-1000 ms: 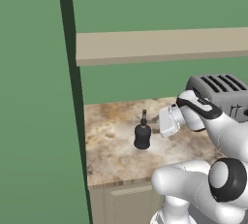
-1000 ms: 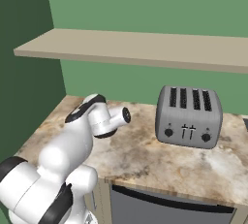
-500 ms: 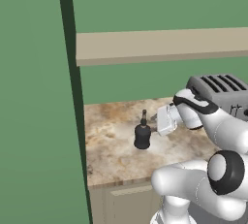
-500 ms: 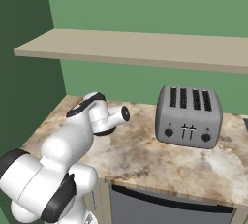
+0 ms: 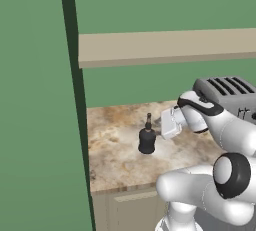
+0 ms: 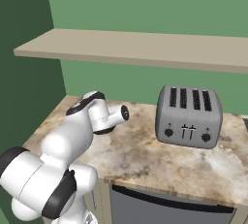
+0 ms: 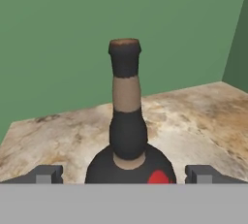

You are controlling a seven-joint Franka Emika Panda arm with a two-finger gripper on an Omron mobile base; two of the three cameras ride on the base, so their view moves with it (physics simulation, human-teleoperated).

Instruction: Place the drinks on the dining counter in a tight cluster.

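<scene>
Marbled tabletop [image 5: 115, 160] under beige shelves [image 5: 165, 47], against a green wall; toaster [image 6: 189, 116] standing at its right end, well clear of the work. Not the dining counter, to judge by the shelves above, so a carry needed once the bottle is lifted.

Arm reaching in level from the right in the left base view, moved forward over the last second: a clear gap to the bottle before, nearly closed now. Nothing else shifted; toaster and bottle in the same spots.

Squat black bottle [image 5: 147, 140] upright near the middle of the tabletop, thin neck up, apart from the wall behind. In the hand view, body low and centred, neck rising straight, a red patch low on the right of the body.

Hand [image 5: 161, 129] just beside the bottle on its right, at about shoulder height of the body, pointing sideways at it. Spread wide, holding nothing: fingers [image 7: 46, 174] apart at either side of the body, not touching it.

Meaning for the task: approach close to done, grasp not yet made. Likely next, a little further in so the fingers pass the widest part of the body, then closing. Risk, as a judgement: a nudge from a fingertip tipping the bottle.
</scene>
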